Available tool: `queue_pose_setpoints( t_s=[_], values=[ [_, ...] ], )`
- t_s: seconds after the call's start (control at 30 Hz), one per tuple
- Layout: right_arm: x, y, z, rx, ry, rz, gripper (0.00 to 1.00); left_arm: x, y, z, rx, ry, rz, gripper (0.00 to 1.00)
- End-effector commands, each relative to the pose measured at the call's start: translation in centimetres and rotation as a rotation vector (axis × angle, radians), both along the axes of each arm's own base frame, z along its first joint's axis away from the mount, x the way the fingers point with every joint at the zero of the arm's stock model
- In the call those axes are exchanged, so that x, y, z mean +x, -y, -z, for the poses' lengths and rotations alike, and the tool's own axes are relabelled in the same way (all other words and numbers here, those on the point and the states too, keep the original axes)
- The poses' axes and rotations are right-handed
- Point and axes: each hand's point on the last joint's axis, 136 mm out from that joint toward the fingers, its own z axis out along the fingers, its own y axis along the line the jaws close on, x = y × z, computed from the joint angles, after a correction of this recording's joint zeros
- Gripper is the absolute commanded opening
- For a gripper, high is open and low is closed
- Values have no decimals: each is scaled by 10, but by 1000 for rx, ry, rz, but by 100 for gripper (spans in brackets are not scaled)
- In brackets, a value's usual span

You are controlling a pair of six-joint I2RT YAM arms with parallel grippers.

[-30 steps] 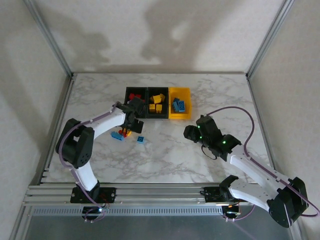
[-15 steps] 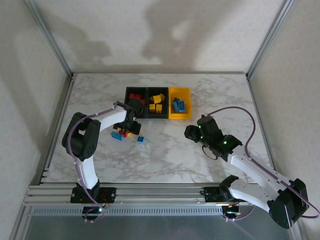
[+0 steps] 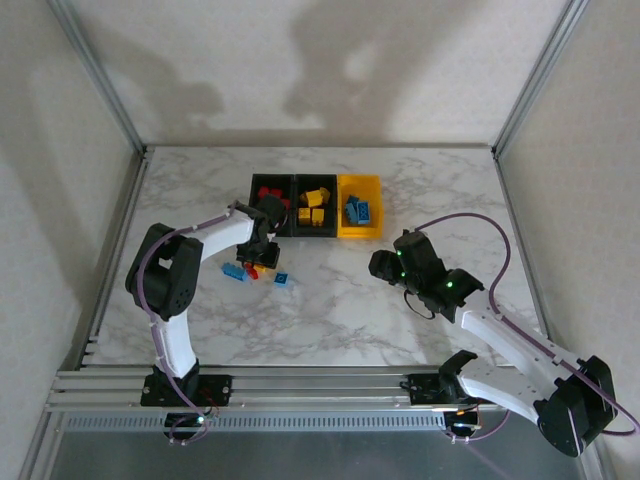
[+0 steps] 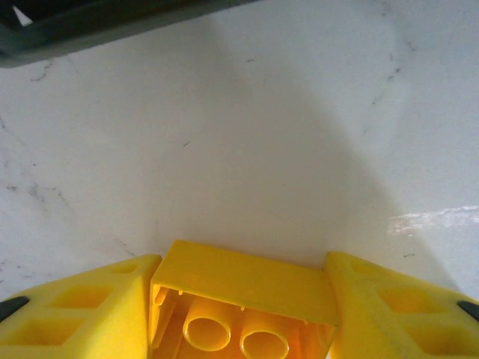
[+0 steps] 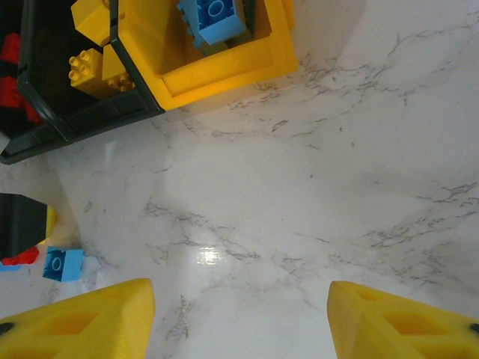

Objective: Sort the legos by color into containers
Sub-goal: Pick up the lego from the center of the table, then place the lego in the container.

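Left wrist view: left gripper has come down in front of the bins and closed in. Its fingers now pinch a yellow lego on the table. Likely destination: middle black bin, which holds the yellows. Right gripper hovers with fingers apart and empty.

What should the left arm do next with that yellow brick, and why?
Probably lift it straight up off the table. The left gripper has its fingers against both sides of the yellow brick, and the middle black bin, which holds the other yellow bricks, stands close by.
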Motion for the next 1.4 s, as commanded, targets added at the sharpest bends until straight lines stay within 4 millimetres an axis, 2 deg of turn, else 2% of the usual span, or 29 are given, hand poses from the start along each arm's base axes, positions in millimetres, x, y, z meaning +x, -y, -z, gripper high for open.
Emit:
queue_pose_setpoints(
  t_s=[0.0, 0.13, 0.3, 0.43, 0.57, 0.77, 1.03, 1.13, 1.27, 1.37],
  values=[
    [1, 7, 6, -30, -9, 21, 62, -11, 4, 3, -14, -64, 9, 46],
    [1, 6, 5, -26, -7, 17, 62, -6, 9, -16, -42, -15, -3, 44],
    [3, 4, 1, -26, 0, 13, 62, 8, 25, -54, -69, 76, 8, 43],
    [4, 3, 1, -24, 0, 10, 62, 20, 50, -79, -102, 131, 40, 44],
    [4, 4, 0, -23, 1, 12, 62, 37, 83, -97, -126, 177, 85, 44],
    [-1, 8, -4, -10, 6, 28, 62, 72, 126, -101, -148, 214, 115, 44],
    [-9, 18, -7, -3, 7, 58, 62, 119, 147, -95, -112, 265, 103, 45],
    [-10, 20, -9, -1, 10, 67, 62, 130, 152, -92, -109, 272, 100, 46],
    [-12, 22, -9, 1, 9, 72, 62, 139, 153, -90, -105, 289, 89, 52],
    [-12, 21, -11, 3, 9, 71, 62, 141, 150, -92, -103, 297, 75, 67]
  ],
)
